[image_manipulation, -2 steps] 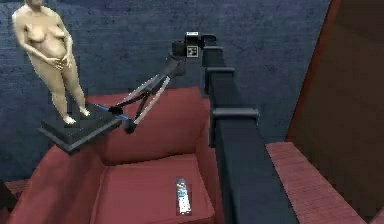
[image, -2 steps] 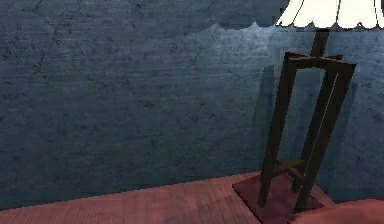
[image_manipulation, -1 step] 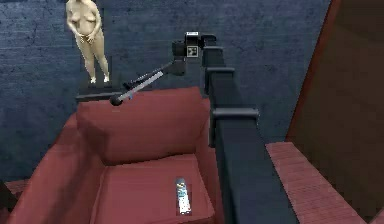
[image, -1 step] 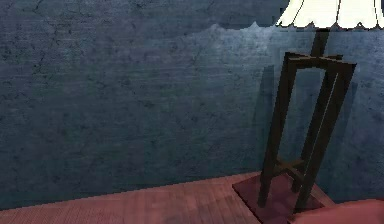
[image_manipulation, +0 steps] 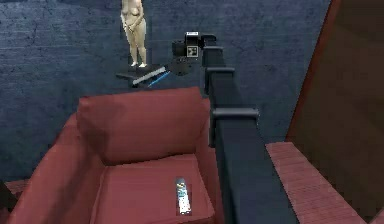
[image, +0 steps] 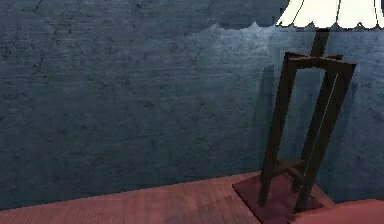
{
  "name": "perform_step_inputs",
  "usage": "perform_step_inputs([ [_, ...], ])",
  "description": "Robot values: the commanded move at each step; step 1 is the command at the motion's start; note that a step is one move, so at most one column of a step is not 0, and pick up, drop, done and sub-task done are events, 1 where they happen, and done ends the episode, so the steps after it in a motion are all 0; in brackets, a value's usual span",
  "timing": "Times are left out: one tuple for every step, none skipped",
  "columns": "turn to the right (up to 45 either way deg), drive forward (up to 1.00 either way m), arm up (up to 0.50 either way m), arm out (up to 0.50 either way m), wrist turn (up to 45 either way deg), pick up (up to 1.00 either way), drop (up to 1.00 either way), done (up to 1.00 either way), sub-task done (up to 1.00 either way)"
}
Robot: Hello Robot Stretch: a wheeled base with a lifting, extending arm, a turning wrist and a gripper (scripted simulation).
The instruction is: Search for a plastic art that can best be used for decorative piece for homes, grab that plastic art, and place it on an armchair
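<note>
Where the dark arm (image_manipulation: 228, 115) reaches beside the red armchair (image_manipulation: 120, 150), one pale figurine (image_manipulation: 133, 30) stands clear against the blue wall (image_manipulation: 60, 50); one floor lamp (image: 305, 110) nearby.

Forward view: wall (image: 120, 90) across the back, strip of floor (image: 120, 208) along the bottom. Floor lamp (image: 305, 130) at the right, close in front of the wall; its shade (image: 330, 12) is cut by the top edge and its base (image: 275, 195) sits on the floor.

Arm side view: armchair (image_manipulation: 130, 150) lower left, its back toward the wall. A flat oblong thing (image_manipulation: 183, 195) lies on the seat, toward the right side. The arm (image_manipulation: 235, 130) runs up just right of the armchair, and the gripper (image_manipulation: 135, 78) is at its far end, above the chair back. A small figure (image_manipulation: 133, 30) is upright just left of the gripper, before the wall. A tall panel (image_manipulation: 345, 90) stands at the right edge.
</note>
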Motion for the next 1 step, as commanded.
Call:
perform_step_inputs([
  [0.0,0.00,-0.38,0.00,0.0,0.00,0.00,0.00,0.00],
])
